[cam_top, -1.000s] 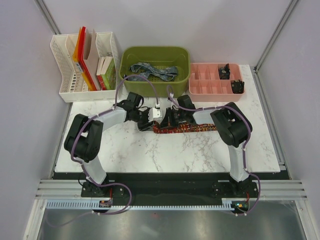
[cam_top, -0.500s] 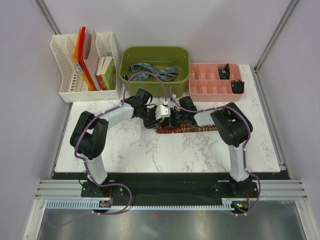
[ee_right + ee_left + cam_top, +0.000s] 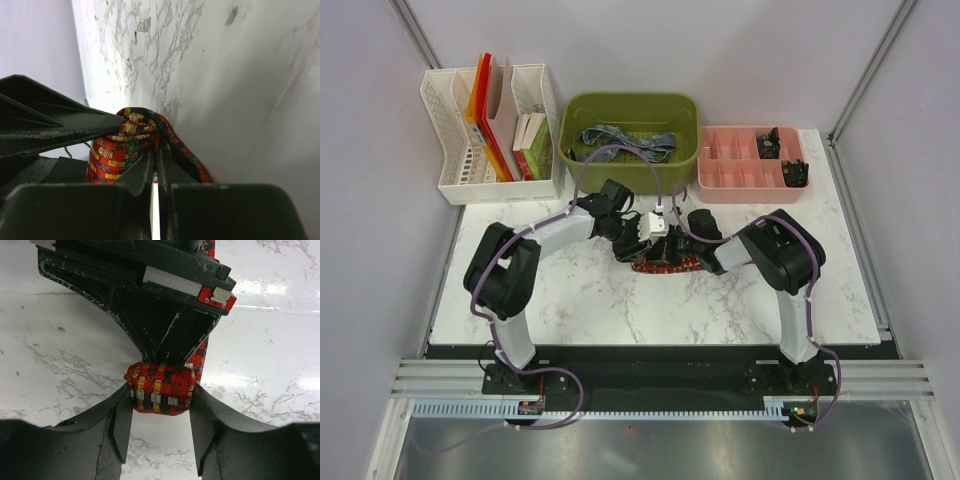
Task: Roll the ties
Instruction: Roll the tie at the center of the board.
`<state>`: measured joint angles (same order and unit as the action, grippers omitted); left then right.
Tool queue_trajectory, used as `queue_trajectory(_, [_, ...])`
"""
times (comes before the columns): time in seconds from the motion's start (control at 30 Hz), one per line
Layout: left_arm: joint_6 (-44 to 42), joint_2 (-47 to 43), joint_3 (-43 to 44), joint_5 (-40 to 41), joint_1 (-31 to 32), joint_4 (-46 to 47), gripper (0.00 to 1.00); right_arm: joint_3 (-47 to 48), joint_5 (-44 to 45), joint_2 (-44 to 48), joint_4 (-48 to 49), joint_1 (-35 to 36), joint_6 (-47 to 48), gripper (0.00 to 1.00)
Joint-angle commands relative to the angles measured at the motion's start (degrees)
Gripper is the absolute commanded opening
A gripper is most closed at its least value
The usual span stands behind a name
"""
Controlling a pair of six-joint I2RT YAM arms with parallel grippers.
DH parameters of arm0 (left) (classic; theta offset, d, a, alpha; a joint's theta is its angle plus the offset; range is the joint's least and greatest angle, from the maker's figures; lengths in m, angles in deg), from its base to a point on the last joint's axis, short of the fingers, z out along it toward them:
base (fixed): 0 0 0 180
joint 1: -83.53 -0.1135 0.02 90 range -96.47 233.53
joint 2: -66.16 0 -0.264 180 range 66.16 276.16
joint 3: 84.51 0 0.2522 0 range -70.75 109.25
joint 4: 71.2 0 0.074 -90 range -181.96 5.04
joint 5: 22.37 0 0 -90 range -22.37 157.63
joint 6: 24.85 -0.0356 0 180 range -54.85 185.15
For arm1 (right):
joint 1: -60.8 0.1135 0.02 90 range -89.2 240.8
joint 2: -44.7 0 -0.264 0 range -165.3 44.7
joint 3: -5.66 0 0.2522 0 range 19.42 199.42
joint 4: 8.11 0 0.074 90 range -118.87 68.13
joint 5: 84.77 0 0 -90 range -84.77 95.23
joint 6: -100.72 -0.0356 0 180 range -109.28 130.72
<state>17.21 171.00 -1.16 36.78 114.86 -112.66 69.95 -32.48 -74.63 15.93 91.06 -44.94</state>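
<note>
Just in front of the green bin (image 3: 630, 99), on the tabletop (image 3: 570, 300), the red tie (image 3: 160, 389) is partly wound into a small thick roll, and its unrolled tail lies flat from there toward the right arm. The right claw (image 3: 156, 155) is pressed together and pinches the inner turns of this roll, so the fabric is wrapped around its tips. The left claw (image 3: 161, 392) stands half spread around the roll, and its pads (image 3: 125, 415) touch both sides. I think this tie is light, soft and a little slippery, so the turns will spring loose if the pressure goes away. It is better to hold it across the full width of the roll, not by the thin edge. The blue-grey tie (image 3: 625, 142) lies loose inside the green bin, not rolled.
</note>
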Motion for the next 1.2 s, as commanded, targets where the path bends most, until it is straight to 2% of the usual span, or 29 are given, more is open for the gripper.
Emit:
queue_trajectory(0.0, [5.83,-0.33,-0.15,-8.17,1.54,-0.68,0.54,-1.21,-0.95,-3.45,12.97,2.08,-5.42,0.04])
queue_trajectory(0.1, [6.37,-0.42,-0.67,-8.08,1.63,-0.95,0.54,-0.43,-3.06,-4.33,15.37,2.78,-5.95,0.04])
queue_trajectory(0.2, [5.58,-0.60,-2.08,-4.76,2.76,-0.86,0.54,0.27,-4.38,-5.47,16.60,2.96,-5.95,0.04])
queue_trajectory(0.33, [10.40,-0.33,-2.17,-1.68,3.30,-0.34,0.50,0.89,-6.75,-5.57,14.33,2.26,-4.03,0.03])
queue_trajectory(0.47, [17.61,-1.47,-5.67,1.83,5.22,3.53,0.45,2.39,-9.39,-3.64,4.51,1.38,2.46,0.04])
queue_trajectory(0.57, [18.76,-1.66,-6.56,3.52,6.29,4.68,0.43,3.35,-8.87,-1.44,-5.67,0.68,8.53,0.05])
queue_trajectory(0.77, [22.00,-0.69,-7.00,5.80,7.95,3.62,0.41,3.00,-8.16,1.38,-11.07,-0.46,13.12,0.14])
queue_trajectory(1.03, [26.93,-2.61,-10.16,9.32,9.10,5.55,0.37,0.63,-8.34,4.63,-8.27,-1.52,12.50,0.23])
queue_trajectory(1.17, [27.90,-5.78,-12.89,9.93,9.19,7.92,0.36,-1.12,-7.02,5.77,-5.72,-2.14,11.98,0.24])
